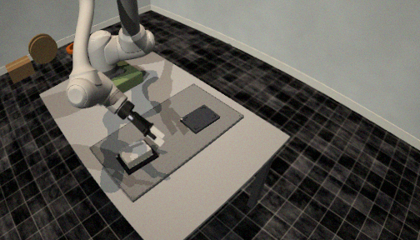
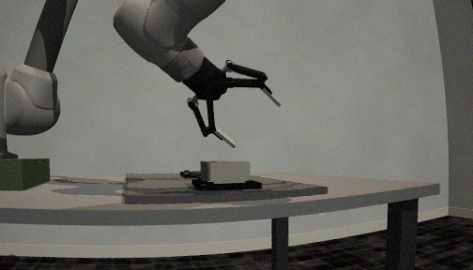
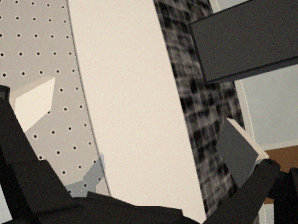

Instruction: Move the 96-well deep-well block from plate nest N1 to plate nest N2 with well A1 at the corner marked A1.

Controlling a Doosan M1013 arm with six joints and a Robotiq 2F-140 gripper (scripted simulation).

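Nearest the lens in the exterior view, along the bottom of the frame, runs the pale table edge with its dark legs; on it lies a flat grey base plate, and on that, just right of centre, the 96-well deep-well block sits upright in a black nest N1, its pale sides untouched by anything; above it, with a clear gap of air between, hangs the gripper, tilted, fingers spread to their widest and holding nothing, one pad pointing down toward the block and the other reaching out to the right; behind and to the upper left the arm's pale wrist slants down from the top of the frame, and at the far left a green pedestal carries the arm's base. From the top view the block lies in the lower left part of the plate, the gripper just up and right of it, and the second nest N2, dark and flat, sits well apart toward the plate's upper right. At the wrist, both pale pads frame a perforated grey surface and the table's edge.
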